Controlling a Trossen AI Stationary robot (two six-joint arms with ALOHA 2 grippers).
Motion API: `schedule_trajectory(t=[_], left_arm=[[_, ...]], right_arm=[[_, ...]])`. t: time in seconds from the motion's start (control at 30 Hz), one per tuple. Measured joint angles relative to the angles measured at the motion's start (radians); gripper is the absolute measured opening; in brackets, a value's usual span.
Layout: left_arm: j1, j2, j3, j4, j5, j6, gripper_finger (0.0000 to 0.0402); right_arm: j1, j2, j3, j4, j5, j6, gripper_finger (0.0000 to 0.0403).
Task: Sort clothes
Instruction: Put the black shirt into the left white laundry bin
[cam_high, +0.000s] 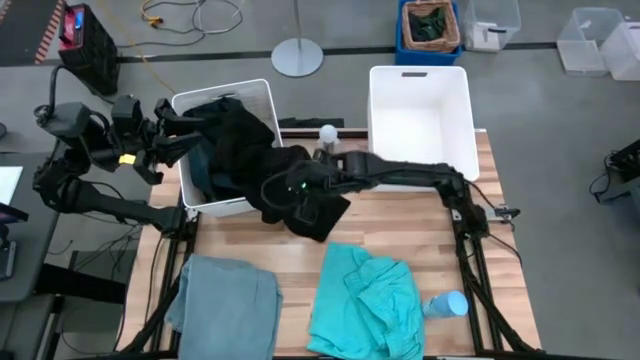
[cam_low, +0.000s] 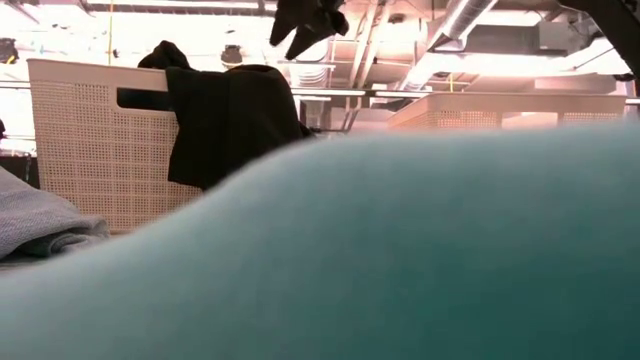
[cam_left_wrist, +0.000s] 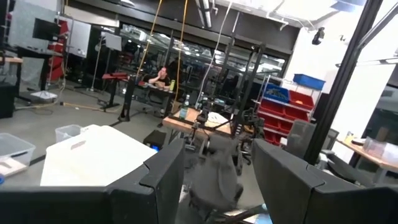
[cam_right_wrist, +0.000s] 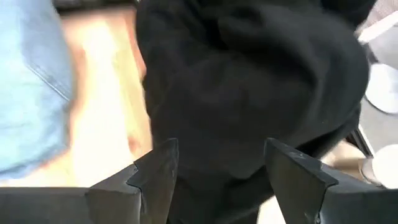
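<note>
The black garment (cam_high: 250, 140) hangs over the right rim of the left white bin (cam_high: 225, 95); its lower end lies on the table, and it also shows in the low view (cam_low: 230, 120). The dark teal-green garment (cam_high: 200, 165) lies inside that bin. The grey-blue garment (cam_high: 225, 305) and the turquoise garment (cam_high: 365, 300) lie near the front edge. My right gripper (cam_high: 285, 192) is open above the black garment (cam_right_wrist: 249, 81), its fingers spread in the right wrist view (cam_right_wrist: 217, 155). My left gripper (cam_high: 172, 140) is open and empty (cam_left_wrist: 214, 168) by the left bin's left rim.
An empty white bin (cam_high: 420, 115) stands at the table's far right. A light blue cup (cam_high: 445, 303) lies at the front right beside the turquoise garment. A small white thing (cam_high: 327, 132) stands between the bins. Bare wood (cam_high: 400, 215) shows mid-table.
</note>
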Motion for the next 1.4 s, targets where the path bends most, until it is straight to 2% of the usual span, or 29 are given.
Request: schedule_trajectory(t=[0.17, 0.37, 0.53, 0.73, 0.93, 1.2, 1.4], left_arm=[[0.0, 0.0, 0.0, 0.0, 0.007, -0.012, 0.018], [0.0, 0.0, 0.0, 0.001, 0.024, -0.015, 0.018], [0.0, 0.0, 0.0, 0.001, 0.029, -0.015, 0.018], [0.0, 0.0, 0.0, -0.006, 0.029, -0.013, 0.018], [0.0, 0.0, 0.0, -0.006, 0.029, -0.012, 0.018], [0.0, 0.0, 0.0, -0.005, 0.029, -0.011, 0.018], [0.0, 0.0, 0.0, -0.005, 0.029, 0.003, 0.018]], right_arm=[[0.043, 0.029, -0.003, -0.015, 0.081, 0.043, 0.0255], [0.101, 0.049, -0.021, 0.127, 0.151, 0.034, 0.0255], [0.122, -0.023, -0.175, 0.349, 0.166, 0.023, 0.0244], [0.139, -0.184, -0.463, 0.582, 0.168, 0.031, 0.0225], [0.136, -0.31, -0.673, 0.618, 0.171, 0.073, 0.0224], [0.107, -0.308, -0.86, 0.639, 0.188, 0.232, 0.023], [0.082, -0.242, -0.903, 0.71, 0.185, 0.24, 0.0243]])
